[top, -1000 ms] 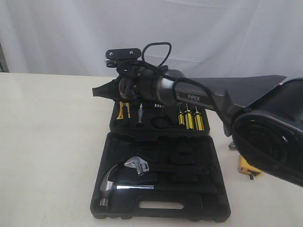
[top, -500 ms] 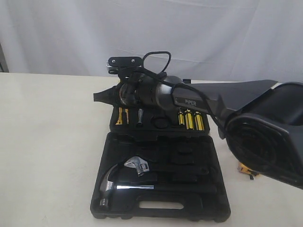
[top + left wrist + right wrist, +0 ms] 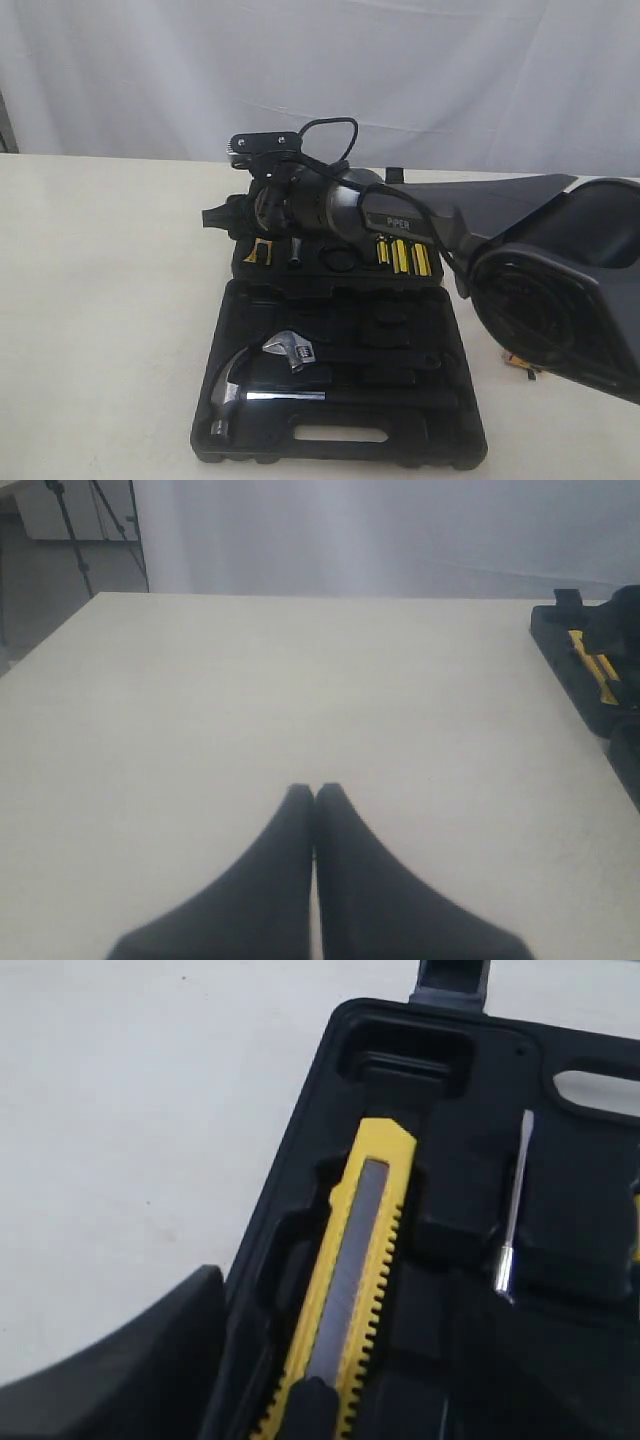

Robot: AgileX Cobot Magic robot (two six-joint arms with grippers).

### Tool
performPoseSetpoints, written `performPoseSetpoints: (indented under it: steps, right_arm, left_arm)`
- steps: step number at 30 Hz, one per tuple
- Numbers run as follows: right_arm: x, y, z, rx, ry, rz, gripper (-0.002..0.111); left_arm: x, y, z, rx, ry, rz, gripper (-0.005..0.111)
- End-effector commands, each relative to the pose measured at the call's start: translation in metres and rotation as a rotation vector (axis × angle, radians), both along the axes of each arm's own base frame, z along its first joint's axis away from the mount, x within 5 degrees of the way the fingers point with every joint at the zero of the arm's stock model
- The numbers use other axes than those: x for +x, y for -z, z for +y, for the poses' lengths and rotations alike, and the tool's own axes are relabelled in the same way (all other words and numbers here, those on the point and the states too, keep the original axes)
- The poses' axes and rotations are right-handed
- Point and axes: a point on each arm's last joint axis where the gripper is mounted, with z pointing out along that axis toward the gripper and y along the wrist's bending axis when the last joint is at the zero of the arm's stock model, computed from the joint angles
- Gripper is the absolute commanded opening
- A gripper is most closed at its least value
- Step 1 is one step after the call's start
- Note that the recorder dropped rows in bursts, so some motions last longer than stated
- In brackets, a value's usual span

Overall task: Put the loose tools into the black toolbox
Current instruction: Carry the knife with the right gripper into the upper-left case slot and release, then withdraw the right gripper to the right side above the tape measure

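The right claw (image 3: 218, 214) hangs low over the far half of the toolbox (image 3: 340, 440) and is released. In its wrist view one finger (image 3: 110, 1360) stands well apart from the knife (image 3: 355, 1260), and nothing is between the jaws. The knife lies directly under the claw, along its long slot near the box wall. It looks seated, but its near end is hidden in the dark, so I cannot tell if it is fully down.

I judge that the step in hand is to come down on the knife and close on it again, to set it in its slot. To do this well, the claw should come straight down with the jaws wide, so that no finger drags the yellow body out of the slot. Just beside the knife, on the side away from the visible finger, lies a thin steel shaft (image 3: 515, 1200); a sideways move could push it.

Far from here, the left claw (image 3: 315, 792) is clenched on nothing, over the bare surface (image 3: 250, 680).
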Motion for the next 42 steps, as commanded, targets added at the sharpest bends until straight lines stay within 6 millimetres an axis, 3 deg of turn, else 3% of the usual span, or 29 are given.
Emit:
performPoseSetpoints:
  steps: [1, 6, 8, 13, 17, 21, 25, 29, 32, 37, 40, 42]
  right_arm:
    - [0.000, -0.005, -0.003, -0.014, 0.002, 0.001, 0.050]
    - [-0.004, -0.024, 0.000, -0.092, -0.039, -0.001, 0.044]
    - [-0.011, -0.037, 0.003, -0.198, -0.068, 0.031, 0.041]
    - [-0.045, -0.077, 0.010, -0.500, -0.191, 0.254, 0.041]
    - [-0.072, -0.106, 0.011, -0.435, -0.327, 0.423, 0.041]
    - [-0.098, -0.132, -0.007, -0.386, -0.362, 0.541, 0.041]
    - [-0.121, -0.152, -0.046, -0.373, -0.283, 0.604, 0.044]
    - [-0.144, -0.149, -0.103, -0.318, -0.135, 0.673, 0.062]
    - [-0.155, -0.133, -0.146, -0.252, -0.010, 0.676, 0.073]
    - [-0.173, -0.083, -0.189, -0.125, 0.084, 0.678, 0.069]
    - [-0.184, -0.056, -0.204, -0.078, 0.114, 0.649, 0.065]
    - [-0.189, -0.044, -0.207, -0.056, 0.119, 0.607, 0.056]
  left_arm:
    - [0.000, -0.001, 0.000, -0.001, 0.004, -0.011, 0.000]
    - [0.000, -0.001, 0.000, -0.001, 0.004, -0.011, 0.000]
    - [0.000, -0.001, 0.000, -0.001, 0.004, -0.011, 0.000]
    - [0.000, -0.001, 0.000, -0.001, 0.004, -0.011, 0.000]
    - [0.000, -0.001, 0.000, -0.001, 0.004, -0.011, 0.000]
    - [0.000, -0.001, 0.000, -0.001, 0.004, -0.011, 0.000]
    - [0.000, -0.001, 0.000, -0.001, 0.004, -0.011, 0.000]
    - [0.000, -0.001, 0.000, -0.001, 0.004, -0.011, 0.000]
    - [0.000, -0.001, 0.000, -0.001, 0.004, -0.011, 0.000]
    - [0.000, -0.001, 0.000, -0.001, 0.004, -0.011, 0.000]
    - [0.000, -0.001, 0.000, -0.001, 0.004, -0.011, 0.000]
    - [0.000, -0.001, 0.000, -0.001, 0.004, -0.011, 0.000]
